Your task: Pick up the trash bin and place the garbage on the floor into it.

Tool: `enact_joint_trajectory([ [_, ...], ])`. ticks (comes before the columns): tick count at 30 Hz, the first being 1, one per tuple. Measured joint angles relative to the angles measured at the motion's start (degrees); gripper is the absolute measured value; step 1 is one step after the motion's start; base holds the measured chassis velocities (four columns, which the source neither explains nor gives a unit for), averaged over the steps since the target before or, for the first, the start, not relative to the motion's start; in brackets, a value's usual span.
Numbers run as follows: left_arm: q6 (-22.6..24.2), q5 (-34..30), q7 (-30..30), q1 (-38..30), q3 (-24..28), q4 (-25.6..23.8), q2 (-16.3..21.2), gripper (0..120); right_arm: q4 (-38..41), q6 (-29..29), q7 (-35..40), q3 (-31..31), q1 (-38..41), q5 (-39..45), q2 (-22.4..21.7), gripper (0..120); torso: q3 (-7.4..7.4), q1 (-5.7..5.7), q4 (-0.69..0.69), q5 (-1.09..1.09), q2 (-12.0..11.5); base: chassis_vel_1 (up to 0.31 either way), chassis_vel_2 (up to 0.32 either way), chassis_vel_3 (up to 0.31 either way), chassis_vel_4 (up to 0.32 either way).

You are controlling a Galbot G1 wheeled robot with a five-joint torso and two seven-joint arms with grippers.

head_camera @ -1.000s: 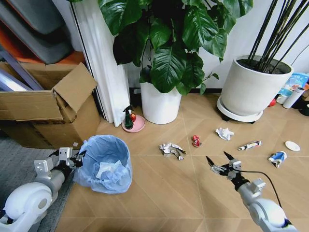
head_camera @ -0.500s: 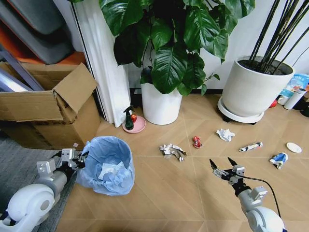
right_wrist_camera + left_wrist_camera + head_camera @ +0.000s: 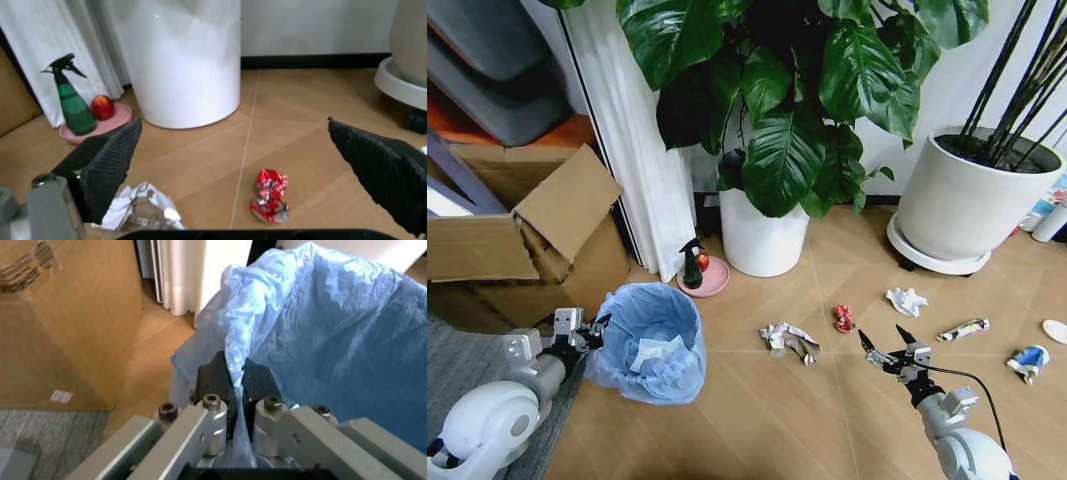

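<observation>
In the head view, the trash bin (image 3: 649,341) stands on the floor (image 3: 757,420) in front of a cardboard box (image 3: 537,235), and its light-blue bag has some white paper inside. The left gripper (image 3: 585,331) is at the rim of the bin, on the side toward the box. The right gripper (image 3: 883,349) hangs low over the floor with its fingers spread apart and nothing between them. The garbage lies on the floor near it: a crushed wrapper (image 3: 788,340), a small red can (image 3: 843,319), a crumpled tissue (image 3: 907,300), a white tube (image 3: 963,329), a blue-white packet (image 3: 1027,361) and a round lid (image 3: 1057,331) at the edge. A green spray bottle (image 3: 691,265) stands on a pink dish (image 3: 711,282) beside a white plant pot (image 3: 764,232).

In the left wrist view, the left gripper (image 3: 235,383) has its two dark fingers (image 3: 213,382) closed on a fold of the blue bag at the rim of the trash bin (image 3: 333,335).

In the right wrist view, the fingers (image 3: 107,167) of the right gripper (image 3: 260,172) stand wide open. The red can (image 3: 269,195) lies on the floor (image 3: 300,125) between them, and the crushed wrapper (image 3: 143,212) lies close to one finger.
</observation>
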Motion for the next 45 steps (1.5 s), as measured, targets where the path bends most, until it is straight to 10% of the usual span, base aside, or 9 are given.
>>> enact_joint_trajectory([
  [26, 0.0, 0.2, -0.2, 0.4, 0.1, -0.6, -0.5, 0, -1.9, 1.4, -2.5, -3.4, -0.1, -1.4, -5.5, 100, 0.0, 0.0, 0.01, 0.02, 0.0, -0.09, 0.088, 0.087, -0.091],
  [36, 0.1, 1.2, -0.2, 1.1, 0.0, -1.4, -1.2, 0, -6.1, -1.2, -18.3, -12.1, 3.2, 4.5, -19.9, 100, -0.01, -0.01, 0.01, 0.07, 0.0, 0.0, 0.0, 0.0, 0.0],
  [45, 0.0, 1.5, 0.0, -0.6, 2.0, 0.0, -0.3, 0, -5.3, -1.9, -11.6, -19.4, 3.5, 8.1, -33.3, 100, -0.01, -0.01, -0.03, -0.01, 0.0, 0.0, 0.0, 0.0, 0.0],
])
